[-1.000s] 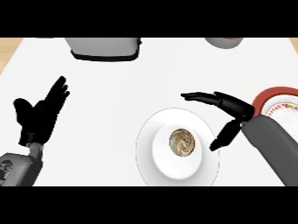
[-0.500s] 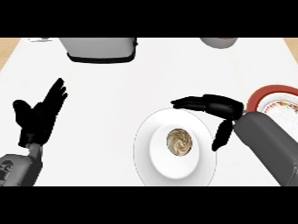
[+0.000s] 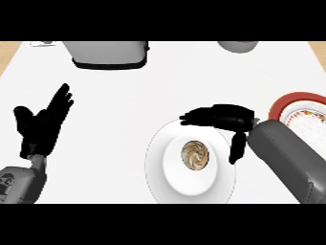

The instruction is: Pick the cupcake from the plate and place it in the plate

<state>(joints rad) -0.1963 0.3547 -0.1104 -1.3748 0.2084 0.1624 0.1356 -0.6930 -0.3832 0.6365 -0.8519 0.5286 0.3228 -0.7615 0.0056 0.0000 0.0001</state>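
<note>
A brown-swirled cupcake (image 3: 196,155) sits in the middle of a plain white plate (image 3: 167,177) at the lower centre of the counter. My right hand (image 3: 225,118) hovers over that plate's far right rim, fingers bent and pointing left, thumb hanging down beside the cupcake; it holds nothing. A second plate (image 3: 301,102) with a red rim and patterned band lies at the right edge, partly hidden by my right forearm. My left hand (image 3: 44,125) rests open at the left, fingers up.
A grey appliance (image 3: 110,53) stands at the back left of centre. A small grey bowl (image 3: 237,46) sits at the back right. Wooden surface shows past the white counter top at both far corners.
My right hand has moved left and nearer to the cupcake, and its fingers have curled in more. The left hand has stayed put.
</note>
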